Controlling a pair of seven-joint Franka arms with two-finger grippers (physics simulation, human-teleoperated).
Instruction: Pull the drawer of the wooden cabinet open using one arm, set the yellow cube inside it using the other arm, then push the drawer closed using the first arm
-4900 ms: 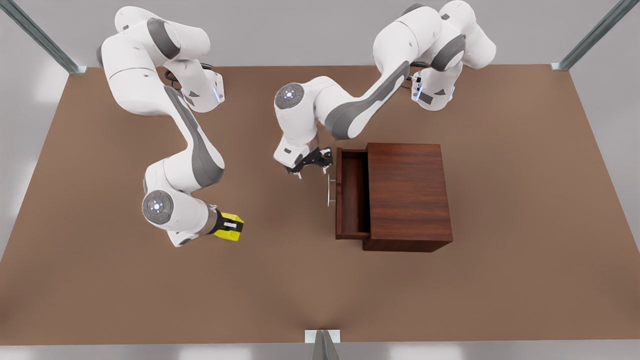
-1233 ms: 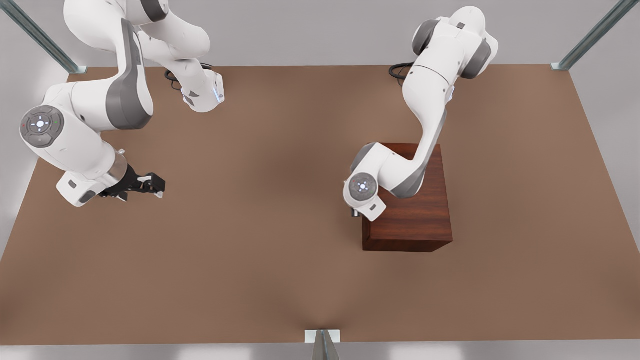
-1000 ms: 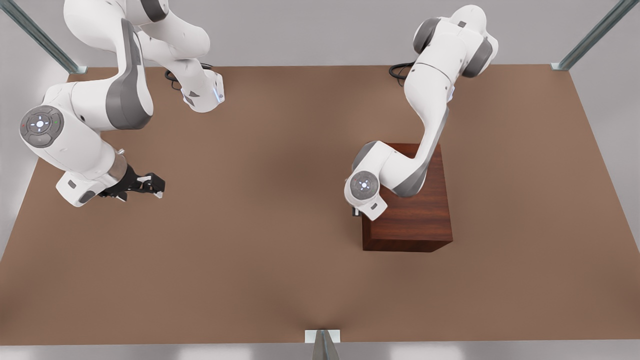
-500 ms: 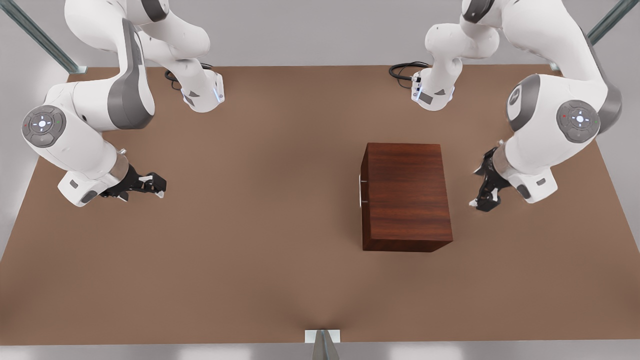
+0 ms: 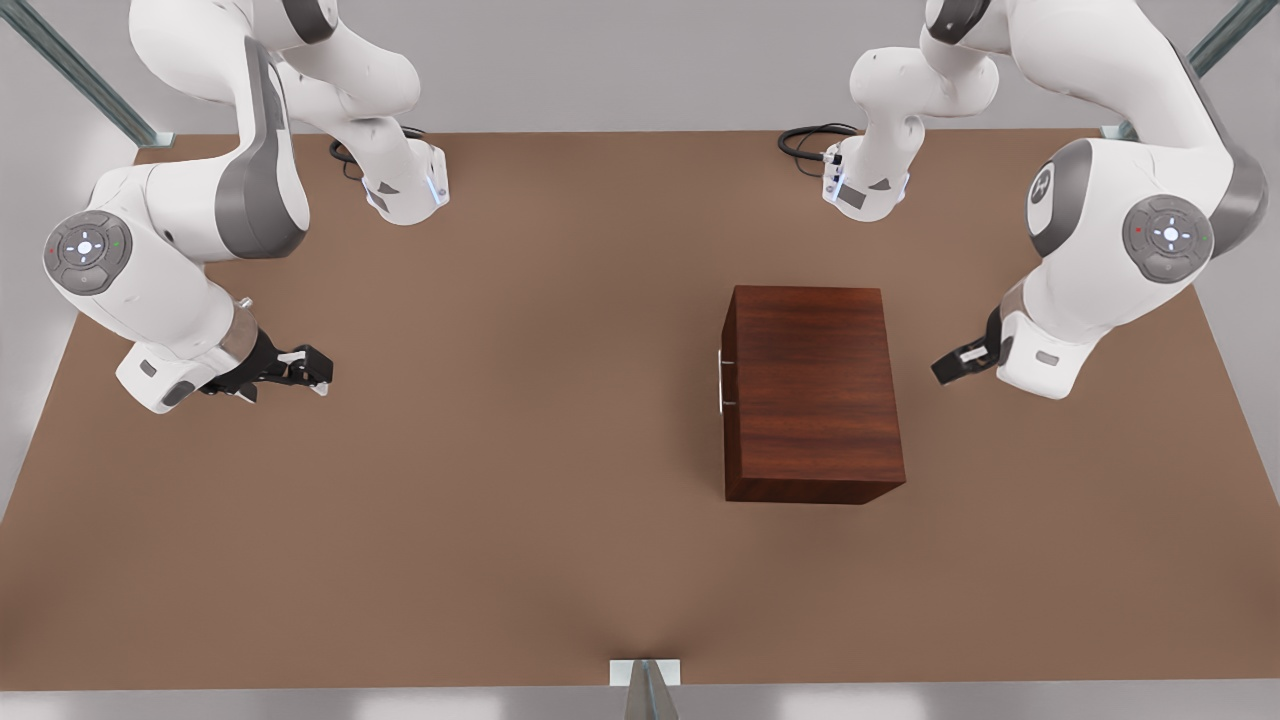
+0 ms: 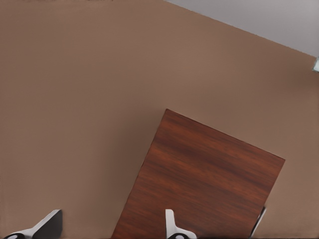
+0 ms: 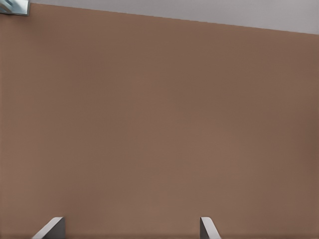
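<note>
Front view: the wooden cabinet (image 5: 815,395) sits on the desk (image 5: 520,480), its drawer (image 5: 721,380) shut. Left fingers (image 5: 955,362) are wide, near its back. Right fingers (image 5: 312,365) wait, wide, well apart. A careless left swing could bump the cabinet.

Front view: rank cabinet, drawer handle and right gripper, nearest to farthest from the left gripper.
From the left gripper:
1. Cabinet, right beside it.
2. Handle, on the cabinet's far face.
3. Right gripper, across the table, front view's left.
</note>
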